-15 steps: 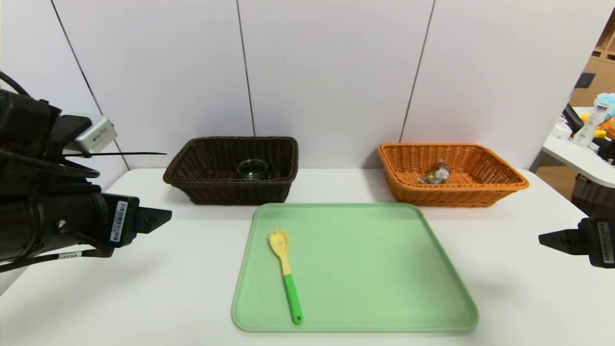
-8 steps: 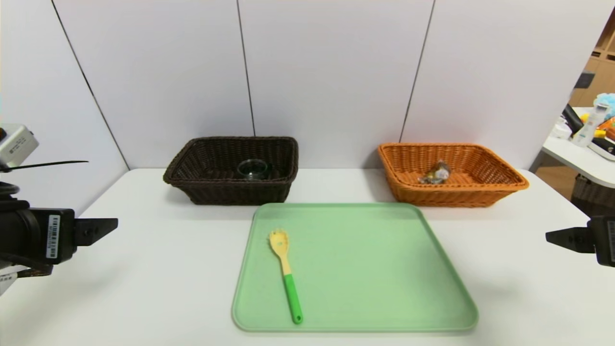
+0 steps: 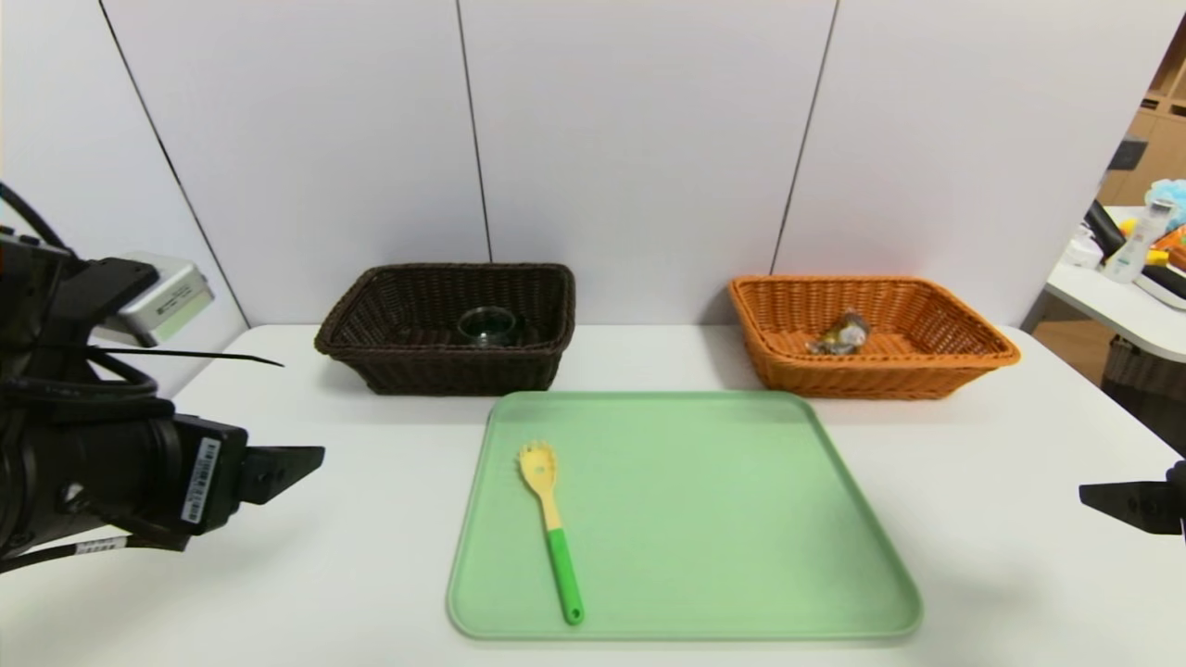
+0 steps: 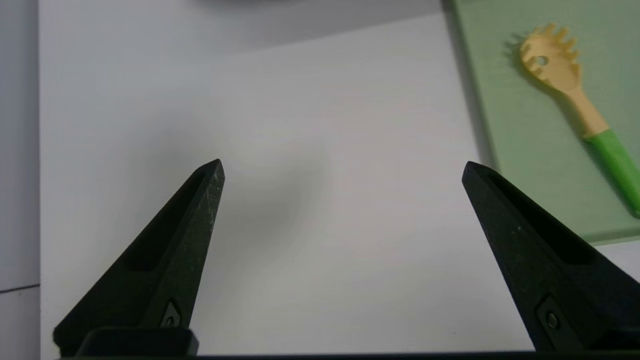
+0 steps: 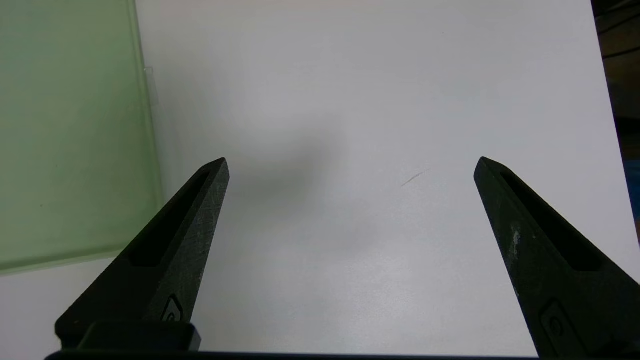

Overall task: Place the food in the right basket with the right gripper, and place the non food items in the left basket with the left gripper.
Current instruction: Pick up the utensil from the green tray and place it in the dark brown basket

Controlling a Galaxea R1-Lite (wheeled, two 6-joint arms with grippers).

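Note:
The fork-like spoon [image 3: 548, 519], with a yellow pronged head and a green handle, lies on the left part of a green tray [image 3: 704, 519]. The glass cup [image 3: 487, 324] sits inside the dark brown left basket [image 3: 445, 375]. Inside the orange right basket [image 3: 871, 382] lies the wrapped food [image 3: 839, 333]. My left gripper [image 3: 295, 463] hovers open and empty over bare table to the left of the tray; in its wrist view [image 4: 342, 167] the spoon [image 4: 575, 95] lies off to one side. At the right edge my right gripper [image 3: 1126, 505] is also open and empty [image 5: 352, 165].
The white table [image 3: 352, 574] ends at a panelled wall behind the baskets. Both baskets stand just behind the tray. A second table with clutter [image 3: 1135, 269] stands at the far right. The tray's edge [image 5: 65, 125] shows beside the right gripper.
My left arm swung out to the left, then came back in toward the tray's left side. The right gripper has drawn back toward the right edge and sunk a little.

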